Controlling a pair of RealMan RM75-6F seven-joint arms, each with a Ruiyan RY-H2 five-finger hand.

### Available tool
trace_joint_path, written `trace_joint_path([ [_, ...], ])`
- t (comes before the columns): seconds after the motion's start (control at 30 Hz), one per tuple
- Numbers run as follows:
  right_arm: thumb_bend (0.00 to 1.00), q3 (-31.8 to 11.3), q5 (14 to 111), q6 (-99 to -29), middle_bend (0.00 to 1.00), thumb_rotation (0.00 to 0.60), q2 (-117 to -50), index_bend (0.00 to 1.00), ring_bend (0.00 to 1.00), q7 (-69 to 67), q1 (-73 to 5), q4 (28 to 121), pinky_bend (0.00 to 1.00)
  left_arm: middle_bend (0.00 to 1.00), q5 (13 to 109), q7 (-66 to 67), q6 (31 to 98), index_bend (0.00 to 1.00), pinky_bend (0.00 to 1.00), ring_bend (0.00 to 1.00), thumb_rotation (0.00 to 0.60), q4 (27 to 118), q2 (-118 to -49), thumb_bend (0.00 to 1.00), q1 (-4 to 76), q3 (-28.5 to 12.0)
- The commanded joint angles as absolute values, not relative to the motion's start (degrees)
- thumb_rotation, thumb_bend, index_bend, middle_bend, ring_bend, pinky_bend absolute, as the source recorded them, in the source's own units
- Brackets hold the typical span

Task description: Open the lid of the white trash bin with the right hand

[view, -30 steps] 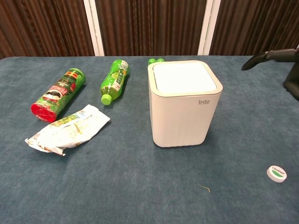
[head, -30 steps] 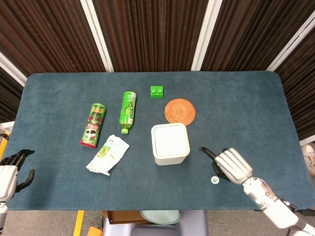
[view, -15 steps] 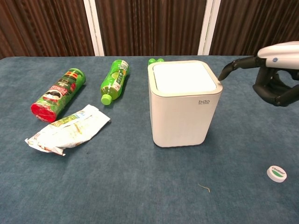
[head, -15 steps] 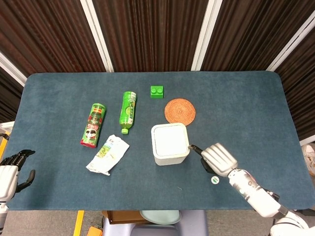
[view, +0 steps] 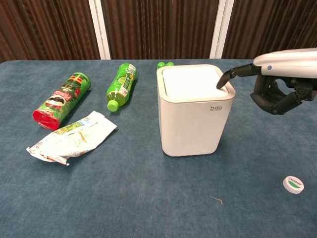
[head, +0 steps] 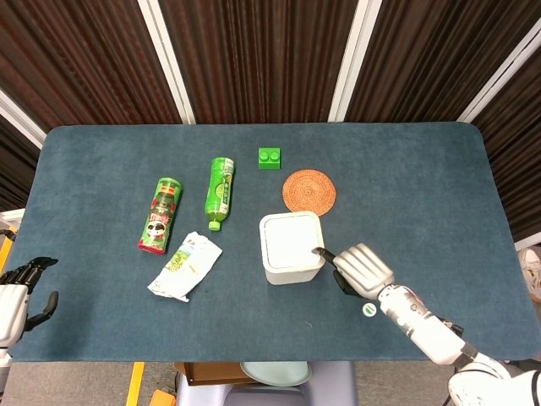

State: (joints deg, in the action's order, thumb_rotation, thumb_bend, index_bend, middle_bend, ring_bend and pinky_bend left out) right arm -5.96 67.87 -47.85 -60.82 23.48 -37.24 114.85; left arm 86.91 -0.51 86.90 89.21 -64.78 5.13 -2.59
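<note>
The white square plastic trash bin (view: 196, 110) stands upright near the middle of the dark blue felt-covered table (head: 423, 178), its flat lid (view: 193, 81) shut. The right hand (view: 277, 82) comes in from about four o'clock, one dark fingertip (view: 221, 82) stretched out over the lid's near right corner while the other fingers curl under the palm, holding nothing; whether the tip actually touches the lid I cannot tell from here. To do this well, I'd say the tip should press straight down on the lid, not slide off the rim, and gently enough that the light bin doesn't tip or skid. The left hand (head: 19, 292) hovers above the table's eight o'clock edge, fingers loosely apart and empty. A woven orange round coaster (head: 308, 191) lies at the bin's one o'clock. Dark brown ribbed panels with white uprights (head: 356, 51) close the room behind.
</note>
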Motion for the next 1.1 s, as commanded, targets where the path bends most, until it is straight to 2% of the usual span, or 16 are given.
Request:
trace_joint_path([
  [0.03,0.78,-5.5,67.0,-47.7,0.96,0.6,-61.1,0.3,0.85,23.4,-37.5,114.3,0.76,0.23,87.0,-0.8,87.1,0.24,0.35,0.29,0.6,89.2,-64.7,0.44,5.0,-2.6],
  [0.27,0.78,-5.1,66.5,-47.8,0.96,0.6,-61.3,0.29,0.85,22.0,-38.1,113.3,0.76,0.23,86.8,-0.8,86.9,0.24,0.35,0.29,0.6,89.2,-64.7,0.44,5.1,-2.7],
  [0.43,0.78,-5.8,69.8,-51.0,0.96,0.6,-59.7,0.29,0.85,17.9,-36.5,114.7,0.76,0.23,86.7,-0.8,86.7,0.24,0.35,0.29,0.6,89.2,-64.7,0.44,5.1,-2.7],
  [0.63,0.78,-5.3,79.0,-61.0,0.96,0.6,-55.2,0.29,0.85,12.4,-30.6,116.1,0.76,0.23,86.8,-0.6,86.7,0.24,0.35,0.29,0.6,89.2,-64.7,0.44,5.1,-2.6],
  [0.73,0.78,-4.1,83.3,-68.7,0.96,0.6,-54.7,0.3,0.85,10.7,-25.9,114.6,0.76,0.23,86.9,-0.4,86.7,0.24,0.35,0.29,0.6,89.3,-64.8,0.45,5.1,-2.6],
  [0.8,0.73,-3.0,85.8,-74.2,0.96,0.6,-55.1,0.3,0.85,10.7,-22.4,112.2,0.76,0.23,86.9,-0.2,86.7,0.24,0.35,0.29,0.6,89.3,-64.8,0.45,5.2,-2.6],
  [0.87,0.6,-2.1,87.3,-79.2,0.95,0.6,-56.0,0.29,0.83,11.6,-19.1,109.0,0.76,0.23,86.8,0.0,86.5,0.24,0.35,0.29,0.6,89.3,-64.9,0.44,5.2,-2.6],
  [0.97,0.47,-1.4,87.7,-84.8,0.91,0.6,-58.8,0.29,0.81,11.1,-15.0,103.6,0.75,0.23,86.8,0.5,86.4,0.24,0.35,0.29,0.6,89.4,-65.0,0.44,5.3,-2.5],
  [1.1,0.33,-1.0,86.3,-87.3,0.79,0.6,-62.1,0.28,0.72,7.2,-12.0,96.9,0.7,0.23,86.8,1.2,86.1,0.24,0.35,0.29,0.6,89.5,-65.2,0.44,5.4,-2.4],
])
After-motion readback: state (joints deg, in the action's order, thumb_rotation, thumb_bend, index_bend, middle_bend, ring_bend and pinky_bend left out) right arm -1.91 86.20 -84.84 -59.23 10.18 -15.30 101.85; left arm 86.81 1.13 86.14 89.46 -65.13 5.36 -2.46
